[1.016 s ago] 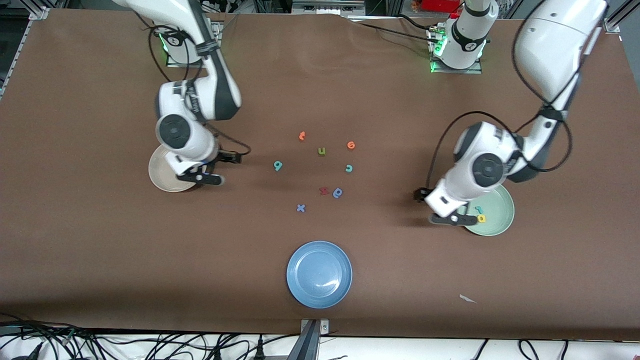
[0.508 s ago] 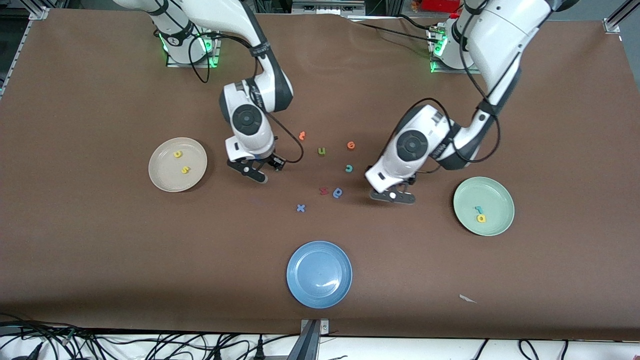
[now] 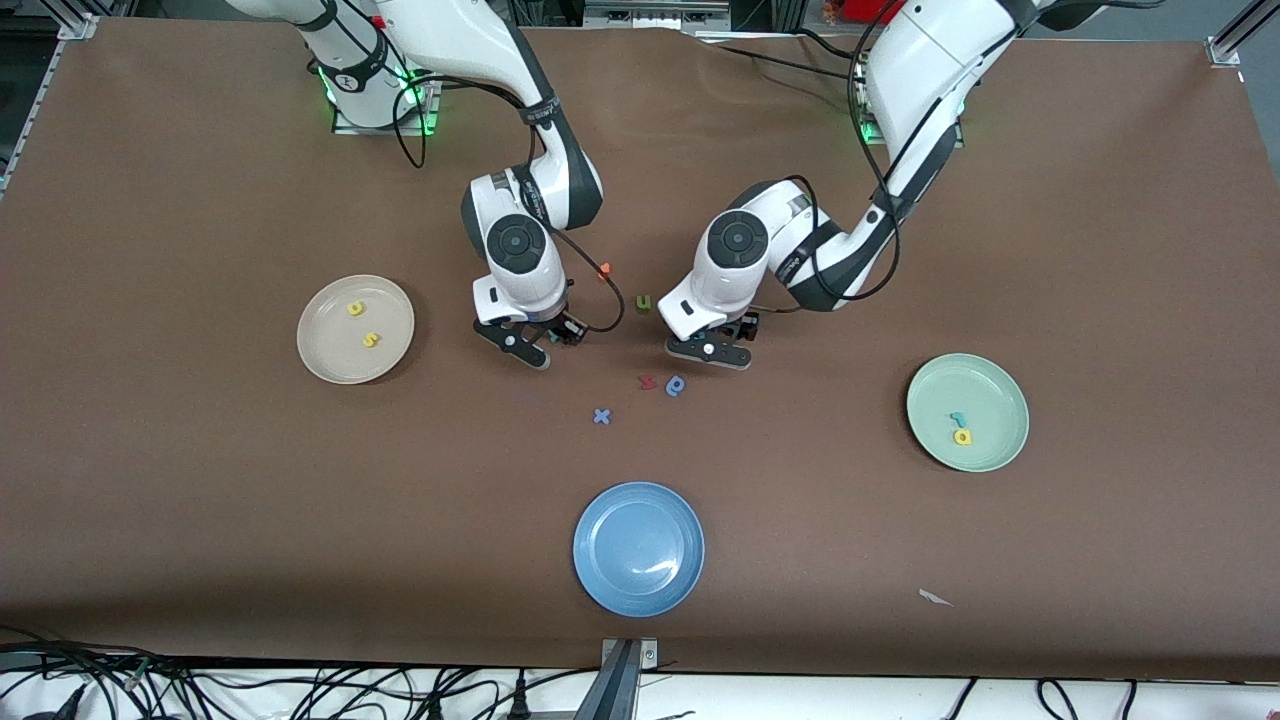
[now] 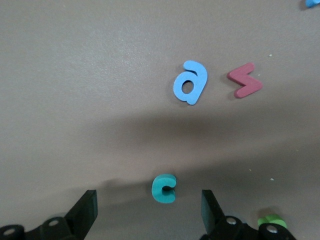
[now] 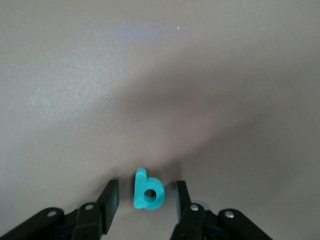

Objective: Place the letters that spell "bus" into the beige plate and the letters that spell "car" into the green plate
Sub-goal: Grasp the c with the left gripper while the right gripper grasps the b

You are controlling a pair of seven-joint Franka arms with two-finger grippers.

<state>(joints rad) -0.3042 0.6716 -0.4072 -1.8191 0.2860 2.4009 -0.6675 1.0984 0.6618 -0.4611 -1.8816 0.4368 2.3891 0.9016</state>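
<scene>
Right wrist view: right hand point(image 5: 145, 200) sits low over the table point(image 5: 160, 75), fingers apart, teal "b" point(image 5: 147, 191) between them, not yet clamped. Left hand point(image 4: 150, 212) stands spread wide, teal "c" point(image 4: 164, 188) lying between its fingers, untouched.

From the front, the right gripper point(image 3: 527, 345) covers the teal "b" point(image 5: 147, 191), and the left gripper point(image 3: 708, 350) covers the teal "c" point(image 4: 164, 188); both letters show only in the wrist views. The orange "e" is hidden under the left arm. The orange letter point(image 3: 604, 270) is partly masked by the right arm's cable. In the left wrist view, a blue letter point(image 4: 313, 3) is cut off at a corner, and a green letter point(image 4: 271, 219) peeks past a finger.
</scene>
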